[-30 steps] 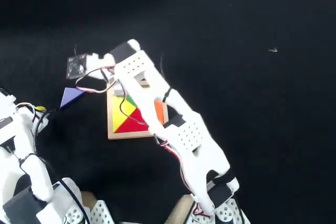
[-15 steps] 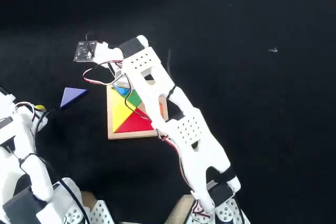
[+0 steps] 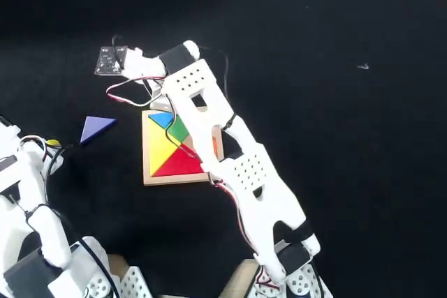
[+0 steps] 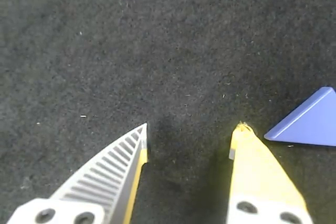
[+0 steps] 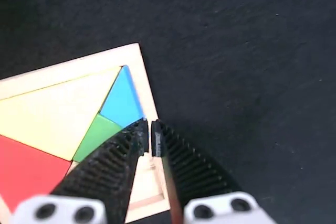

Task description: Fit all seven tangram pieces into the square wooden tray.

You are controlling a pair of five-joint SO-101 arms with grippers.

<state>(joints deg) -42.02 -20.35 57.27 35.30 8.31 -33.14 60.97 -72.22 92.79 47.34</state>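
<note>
A black cloth (image 3: 349, 137) covers the whole table, with two white arms rising from its near edge.

The right gripper (image 5: 147, 129) has its black ribbed fingers drawn almost together, a thin slit between the tips and nothing in it. It hangs over one corner of the square wooden tray (image 5: 142, 64), just beside the blue piece (image 5: 121, 100). Outward from there lie the green piece (image 5: 97, 136), the large yellow triangle (image 5: 58, 111) and the red triangle (image 5: 26, 169), all flat in the tray. An orange piece (image 3: 212, 146) peeks out at the far side, mostly hidden under the right arm (image 3: 237, 165), which crosses the tray diagonally.

The left gripper (image 4: 192, 129) stands partly open and empty, low over bare cloth. Just beside its yellow finger lies the loose violet-blue triangle (image 3: 94, 129), cut off by the wrist view's edge. Its long edge runs diagonally and one sharp tip points toward the tray, from which it lies apart.

Counted: five pieces in the tray, one on the cloth.
</note>
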